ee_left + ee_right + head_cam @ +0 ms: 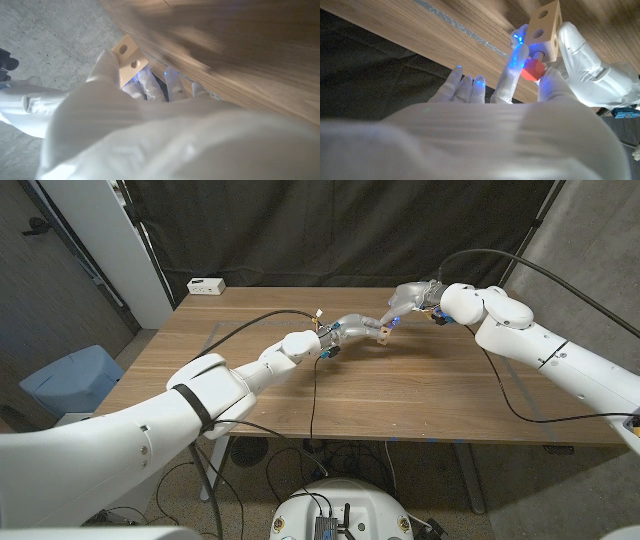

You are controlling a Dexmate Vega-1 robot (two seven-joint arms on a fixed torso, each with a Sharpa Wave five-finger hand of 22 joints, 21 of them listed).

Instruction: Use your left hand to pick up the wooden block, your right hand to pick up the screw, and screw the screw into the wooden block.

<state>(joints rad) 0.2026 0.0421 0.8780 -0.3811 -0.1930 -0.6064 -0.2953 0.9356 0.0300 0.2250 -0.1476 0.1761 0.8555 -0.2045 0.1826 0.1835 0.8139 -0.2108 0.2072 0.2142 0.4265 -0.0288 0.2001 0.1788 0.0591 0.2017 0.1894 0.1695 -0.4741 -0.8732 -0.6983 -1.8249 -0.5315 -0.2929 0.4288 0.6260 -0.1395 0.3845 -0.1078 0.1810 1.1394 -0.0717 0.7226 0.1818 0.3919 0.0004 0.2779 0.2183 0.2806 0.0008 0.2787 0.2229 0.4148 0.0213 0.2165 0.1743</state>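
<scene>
Head view: the left hand [352, 330] is holding the wooden block [382, 331] up over the table [400, 395], toward twelve o'clock from the table's middle, and the right hand [412, 300] is meeting it from about one o'clock of the block. The screw is too small to make out here.

Left wrist view: the left hand [125, 87] is clamping the wooden block [129, 57] between a thumb and fingers [172, 82]. Two round holes are showing on the block's pale face, which is staying uncovered.

Right wrist view: the right hand [520, 95] is pinching the screw [532, 69] by its red head, with its tip sitting at a hole in the wooden block [542, 27]. The other fingers [465, 87] are spreading loosely.

Block handling: it is looking light, stiff and dry-surfaced, so it should resist slipping. The best hold seems to be on the side faces, leaving the holed face open.

Screw handling: small, hard and probably smooth, it is likely easy to fumble. Gripping the chunky red head should give the best turning purchase.

Risk: a tilted screw could jam or pop out.
</scene>
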